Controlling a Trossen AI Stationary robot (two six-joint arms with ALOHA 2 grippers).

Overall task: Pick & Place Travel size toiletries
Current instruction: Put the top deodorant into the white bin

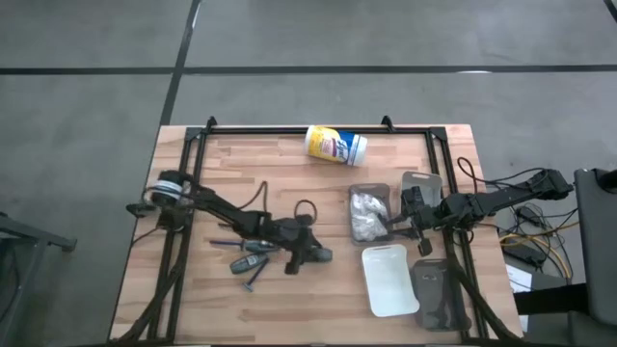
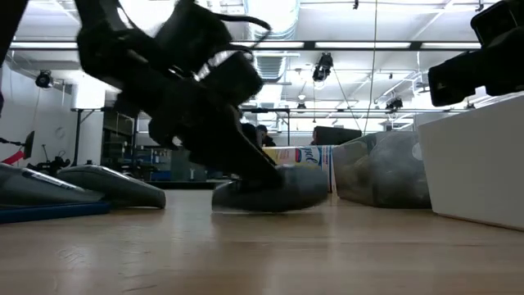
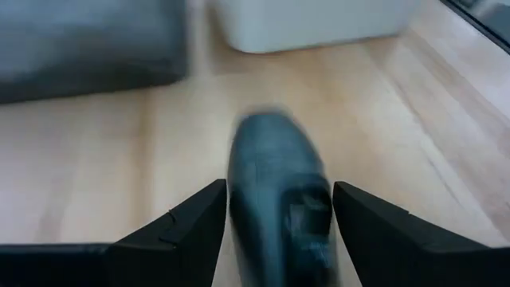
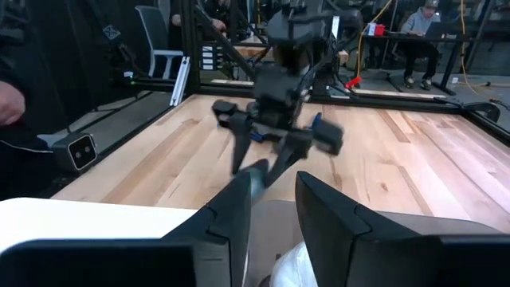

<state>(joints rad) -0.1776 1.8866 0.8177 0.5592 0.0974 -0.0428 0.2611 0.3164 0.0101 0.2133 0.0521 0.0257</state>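
Left tool down on table, fingers spread, dark grey tube between them, not yet clenched. Tube left of white tray. Judgement: centre, clench evenly, lift straight. Right tool over packet tray, grip cannot tell.

Wooden slatted table, black frame rail along its edges. Yellow-and-white canister lies on its side near the far edge, well apart from the rest; at table height its label end shows behind nearer things. On the right half stand clear plastic trays: one near mid-table, one just beyond it toward the right edge, with a white tray nearer the front edge.
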